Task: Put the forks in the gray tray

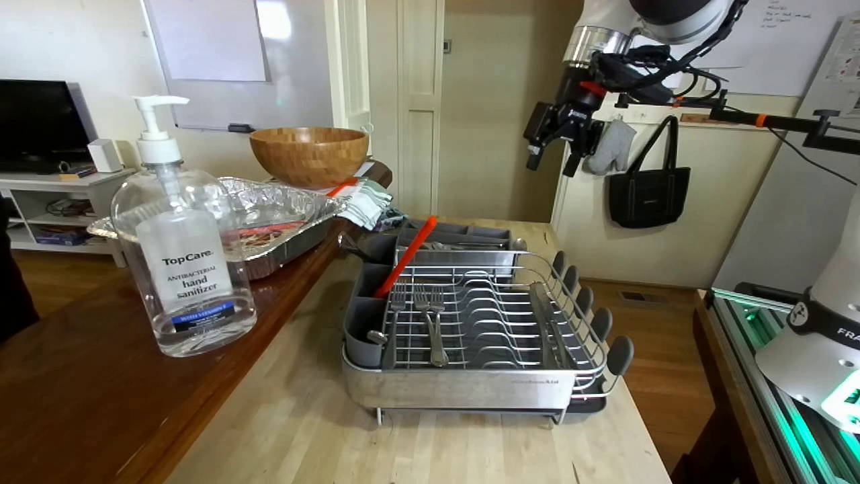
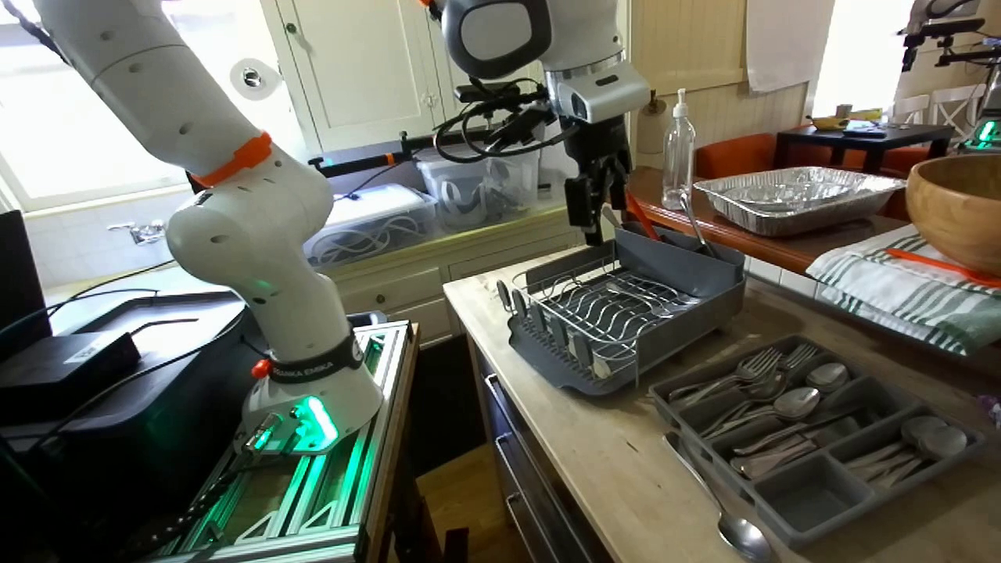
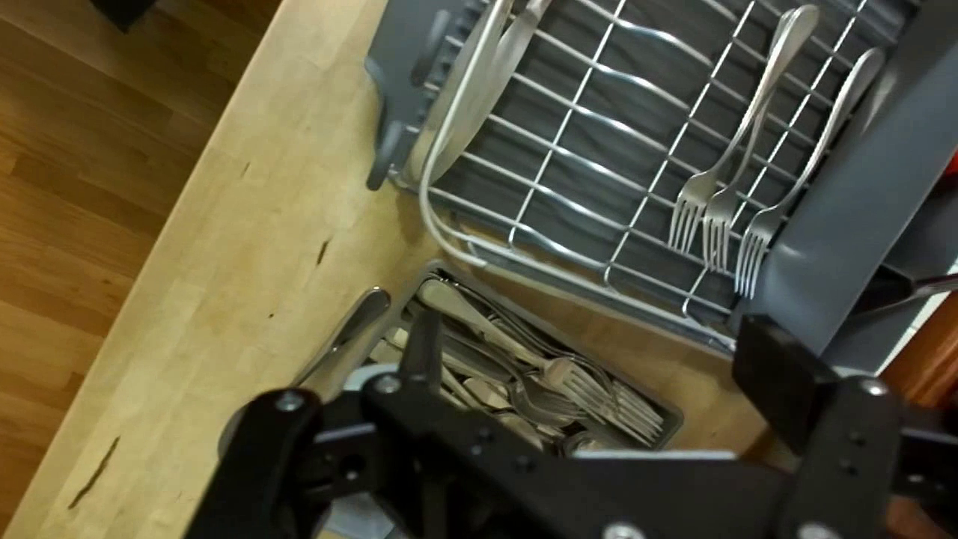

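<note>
Gray throughout, the tray point(image 2: 811, 491) sits on the counter point(image 3: 262, 224) at four o'clock from the rack point(image 2: 692, 327) in an exterior view. I take it for the task's tray, because its contents are roughly sorted by kind and the compartment nearest the rack bears the tray forks point(image 2: 758, 366).

Finding: three forks point(image 3: 724, 208) lie in the rack, at two o'clock in the wrist view, handles toward one and tines toward seven. Two overlap; the third lies beside the wall of the caddy point(image 3: 853, 217). The wires presumably carry them so that water drains. The knives point(image 3: 500, 75) lie at twelve, by the rim opposite the caddy, and should not obstruct a grasp.

My gripper point(image 1: 553, 164) hangs well above the rack, at one o'clock from it in an exterior view. Its fingers point(image 3: 782, 374) stand wide apart with nothing between them. I judge that the height serves to clear the wires and the red utensil point(image 1: 408, 257), which tilts out of the caddy toward one o'clock.

Step, in my judgement: first pick, not yet begun. Next, I should turn my fingers across one handle and pinch it. Risks: an overlapping fork may be dragged along, and fingertips may strike wire.

Also noted: a spoon point(image 2: 743, 538) on the counter at eight o'clock from the tray in an exterior view; why it lies outside I cannot establish.
</note>
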Available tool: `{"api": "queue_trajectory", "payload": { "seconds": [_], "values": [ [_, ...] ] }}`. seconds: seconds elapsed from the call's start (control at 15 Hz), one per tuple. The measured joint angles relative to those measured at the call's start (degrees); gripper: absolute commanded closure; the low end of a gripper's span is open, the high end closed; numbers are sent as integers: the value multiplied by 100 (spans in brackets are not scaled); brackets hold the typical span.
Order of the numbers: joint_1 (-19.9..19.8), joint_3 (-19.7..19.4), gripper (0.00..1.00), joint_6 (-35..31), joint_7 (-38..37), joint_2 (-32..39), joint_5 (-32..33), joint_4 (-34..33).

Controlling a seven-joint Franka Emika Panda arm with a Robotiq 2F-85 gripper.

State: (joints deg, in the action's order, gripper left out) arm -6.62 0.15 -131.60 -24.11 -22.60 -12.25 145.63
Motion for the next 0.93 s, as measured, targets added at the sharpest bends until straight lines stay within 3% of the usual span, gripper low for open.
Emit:
{"api": "queue_trajectory", "payload": {
  "seconds": [0.6, 0.93],
  "values": [
    [98, 68, 0, -96, -54, 199, -26, -139],
    [515, 284, 0, -1109, -109, 904, -665, -298]
  ]
}}
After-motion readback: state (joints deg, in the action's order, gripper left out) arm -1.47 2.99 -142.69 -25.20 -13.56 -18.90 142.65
